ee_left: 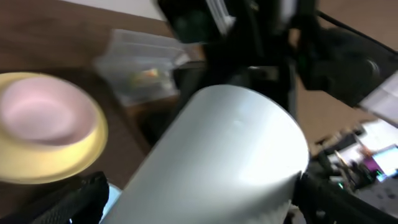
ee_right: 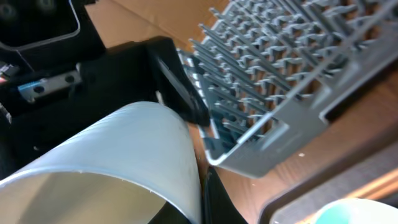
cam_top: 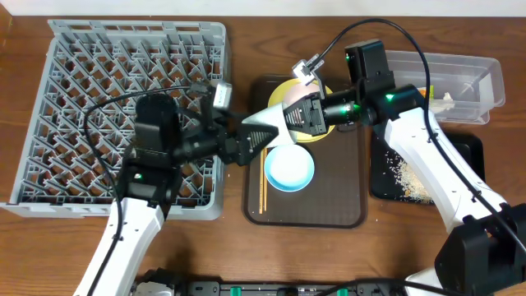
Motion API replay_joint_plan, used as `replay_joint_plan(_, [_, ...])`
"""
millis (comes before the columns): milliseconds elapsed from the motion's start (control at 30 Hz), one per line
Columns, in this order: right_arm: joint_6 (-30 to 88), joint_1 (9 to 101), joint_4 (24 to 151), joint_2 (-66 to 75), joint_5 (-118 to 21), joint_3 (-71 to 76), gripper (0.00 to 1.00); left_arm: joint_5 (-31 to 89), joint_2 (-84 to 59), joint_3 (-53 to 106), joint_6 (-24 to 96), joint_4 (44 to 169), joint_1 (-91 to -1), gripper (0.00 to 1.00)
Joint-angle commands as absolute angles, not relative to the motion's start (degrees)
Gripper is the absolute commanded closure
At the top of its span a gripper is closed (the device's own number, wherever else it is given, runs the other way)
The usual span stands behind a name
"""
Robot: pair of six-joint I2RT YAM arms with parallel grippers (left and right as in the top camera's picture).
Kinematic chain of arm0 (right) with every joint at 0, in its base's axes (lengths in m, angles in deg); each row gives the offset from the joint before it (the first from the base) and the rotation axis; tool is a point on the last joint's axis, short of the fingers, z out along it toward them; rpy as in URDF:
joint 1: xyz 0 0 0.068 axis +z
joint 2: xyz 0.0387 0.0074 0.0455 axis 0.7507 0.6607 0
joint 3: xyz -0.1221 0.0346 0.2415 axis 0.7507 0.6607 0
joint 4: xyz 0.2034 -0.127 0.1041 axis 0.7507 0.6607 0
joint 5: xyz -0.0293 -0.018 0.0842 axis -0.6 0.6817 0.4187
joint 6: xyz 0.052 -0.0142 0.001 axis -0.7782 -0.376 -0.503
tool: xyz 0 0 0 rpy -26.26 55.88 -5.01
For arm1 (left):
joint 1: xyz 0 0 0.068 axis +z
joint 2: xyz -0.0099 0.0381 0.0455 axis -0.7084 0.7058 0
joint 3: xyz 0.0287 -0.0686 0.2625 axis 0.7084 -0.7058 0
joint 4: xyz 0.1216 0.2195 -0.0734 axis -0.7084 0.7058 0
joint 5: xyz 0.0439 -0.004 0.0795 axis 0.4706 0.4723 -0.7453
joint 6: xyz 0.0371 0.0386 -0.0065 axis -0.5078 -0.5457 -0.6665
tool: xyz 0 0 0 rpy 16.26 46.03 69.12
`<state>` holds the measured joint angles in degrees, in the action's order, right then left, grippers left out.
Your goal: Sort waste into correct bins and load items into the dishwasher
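Showing one cup (cam_top: 267, 117), one plate (cam_top: 282, 90), one rack (cam_top: 82, 99).

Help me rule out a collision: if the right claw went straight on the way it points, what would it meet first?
Most likely the left claw: it stands open right ahead, at the cup that the right claw holds. Beyond it lies the rack. The gap left is unclear.
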<state>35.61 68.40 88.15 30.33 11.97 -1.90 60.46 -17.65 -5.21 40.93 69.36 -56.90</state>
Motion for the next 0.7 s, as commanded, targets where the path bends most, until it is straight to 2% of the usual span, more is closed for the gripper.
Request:
replay_joint_plan(0, [34.9,68.5,88.0,30.2,17.9,-2.3,0.99,62.8,-17.2,-4.2,42.7,66.8,-59.4,0.02])
replay_joint_plan(167, [34.1,68.5,88.0,30.2,18.1,-2.3,0.99,62.8,-17.2,-4.2,42.7,65.5,-61.1,0.00])
replay_joint_plan(367, [34.1,68.5,87.7,30.2,18.1,-2.3,0.99,62.8,-17.2,-4.2,42.7,65.5,-61.1,0.07])
replay_joint_plan(400, [34.1,68.5,87.7,30.2,18.1,-2.3,0.99,62.8,-17.2,-4.2,42.7,65.5,-61.1,0.12])
replay_joint_plan(533, [33.6,68.5,87.7,30.2,18.1,-2.3,0.99,62.7,-17.2,-4.2,42.7,65.5,-61.1,0.20])
replay_joint_plan(667, [33.6,68.5,87.6,30.2,18.1,-2.3,0.99,62.8,-17.2,-4.2,42.7,65.8,-61.1,0.21])
